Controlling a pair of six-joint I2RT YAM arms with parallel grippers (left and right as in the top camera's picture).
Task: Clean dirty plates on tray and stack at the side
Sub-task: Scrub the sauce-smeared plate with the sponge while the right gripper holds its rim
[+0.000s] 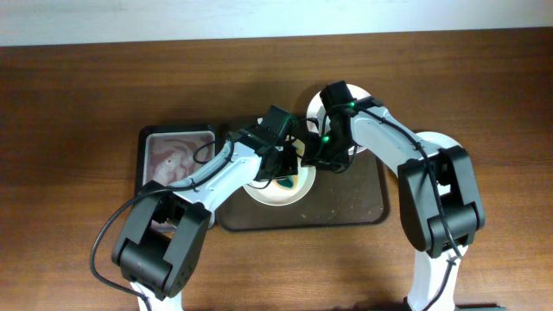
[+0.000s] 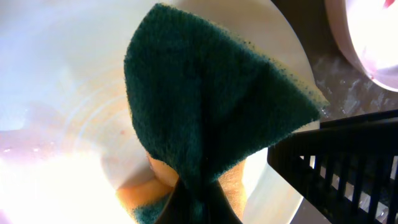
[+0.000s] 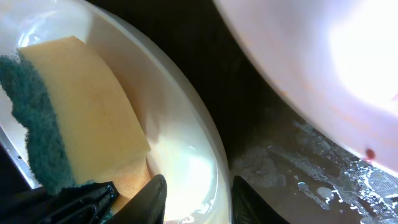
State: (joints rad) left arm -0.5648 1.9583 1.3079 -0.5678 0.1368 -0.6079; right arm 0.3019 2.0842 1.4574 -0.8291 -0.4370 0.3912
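Left claw (image 2: pixel 198 196) clamped on a green-and-yellow sponge (image 2: pixel 205 93) against a white plate (image 3: pixel 186 124) on the tray (image 1: pixel 363 203), right claw (image 3: pixel 198 199) parted astride its rim.

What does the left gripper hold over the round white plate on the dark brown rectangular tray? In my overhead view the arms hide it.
Observer: The left gripper is shut on a rectangular sponge, yellow foam with a dark green scouring face, inside the round white plate.
Operator: Does the right gripper clamp that plate?
Observer: No. The right gripper straddles the plate's rim, one finger inside and one outside, with the jaws open and a gap showing.
Operator: Is the other plate under the right arm clean?
Observer: No. The second round white plate carries a small red speck near its edge.
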